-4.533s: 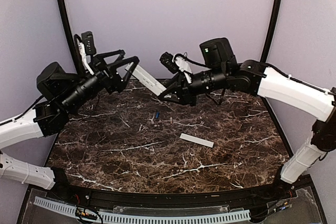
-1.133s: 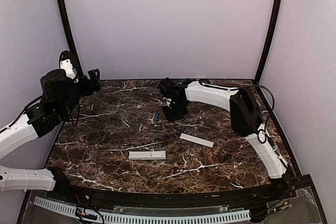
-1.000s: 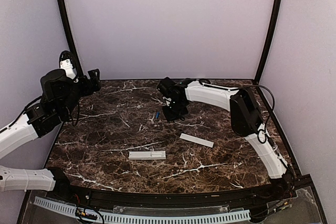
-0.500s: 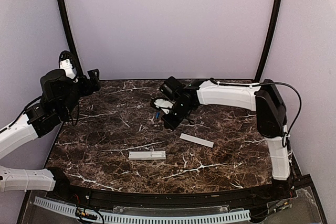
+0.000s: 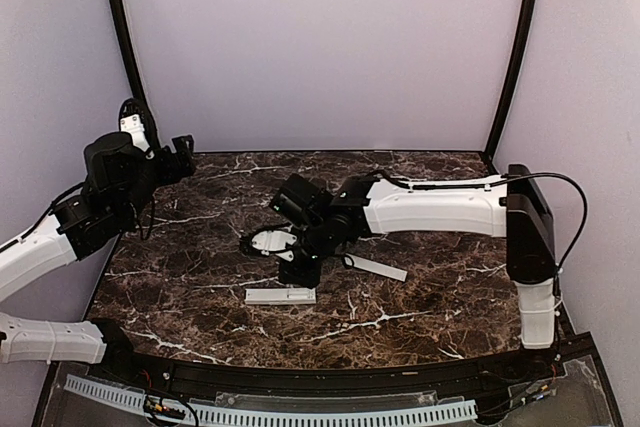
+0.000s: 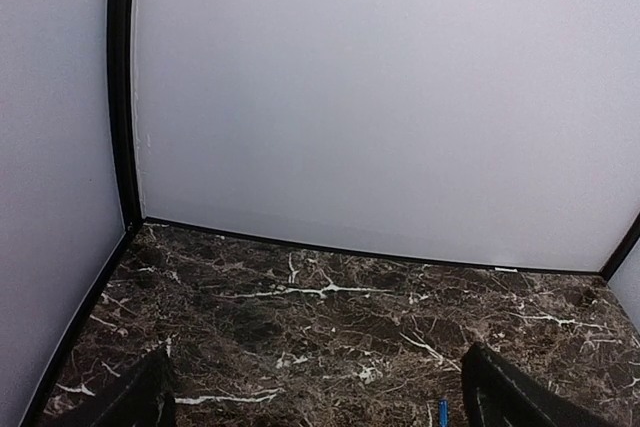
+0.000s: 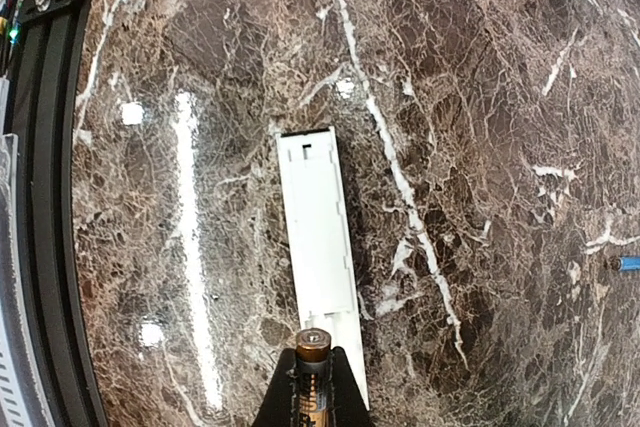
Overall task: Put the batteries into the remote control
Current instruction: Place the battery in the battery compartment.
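While the left gripper (image 5: 181, 150) hangs high over the far left corner of the desk (image 5: 200, 267), its fingers (image 6: 150, 402) spread wide with nothing between them, the remote control (image 5: 280, 295) lies flat near the front edge, long axis left to right, recessed face up. Just above its right end the right gripper (image 7: 312, 382) is clenched on a battery (image 7: 311, 345) with a coppery cap; a white strip (image 5: 385, 269) lies just to the right, and a blue battery (image 7: 628, 263) well apart
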You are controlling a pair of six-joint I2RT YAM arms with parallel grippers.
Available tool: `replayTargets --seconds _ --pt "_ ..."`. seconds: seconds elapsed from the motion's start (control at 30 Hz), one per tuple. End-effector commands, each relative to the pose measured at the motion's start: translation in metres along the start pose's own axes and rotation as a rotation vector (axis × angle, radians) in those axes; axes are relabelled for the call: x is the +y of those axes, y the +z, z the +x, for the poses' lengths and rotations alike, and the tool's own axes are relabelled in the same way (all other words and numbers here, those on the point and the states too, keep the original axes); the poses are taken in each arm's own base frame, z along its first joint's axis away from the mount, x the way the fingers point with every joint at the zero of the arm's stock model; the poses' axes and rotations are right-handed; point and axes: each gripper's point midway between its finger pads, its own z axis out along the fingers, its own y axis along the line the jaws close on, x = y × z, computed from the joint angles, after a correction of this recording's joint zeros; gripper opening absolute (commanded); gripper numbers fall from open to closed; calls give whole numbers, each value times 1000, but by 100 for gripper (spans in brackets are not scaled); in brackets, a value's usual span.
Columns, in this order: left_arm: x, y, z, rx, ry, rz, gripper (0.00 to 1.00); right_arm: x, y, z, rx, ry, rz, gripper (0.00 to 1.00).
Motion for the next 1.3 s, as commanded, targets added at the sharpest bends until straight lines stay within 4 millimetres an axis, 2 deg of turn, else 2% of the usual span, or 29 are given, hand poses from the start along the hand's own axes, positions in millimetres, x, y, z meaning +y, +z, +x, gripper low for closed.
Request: replayTargets --seconds 0.0,0.23,0.47,0.73,1.03,1.27 --pt "6 -1 10 30 2 -11 99 -7 10 14 56 -50 23 0" --pt "7 4 42 95 -26 -9 99 -6 18 13 52 -82 19 0" --pt "-4 16 68 159 5 24 99 -9 34 32 121 -96 54 0" --pt "-7 21 74 153 13 35 99 -9 47 42 171 -148 89 0" --pt "-5 23 76 159 17 30 99 -8 52 47 193 -190 124 0" --pt "-4 24 75 157 13 32 99 -11 55 44 191 -207 148 6"
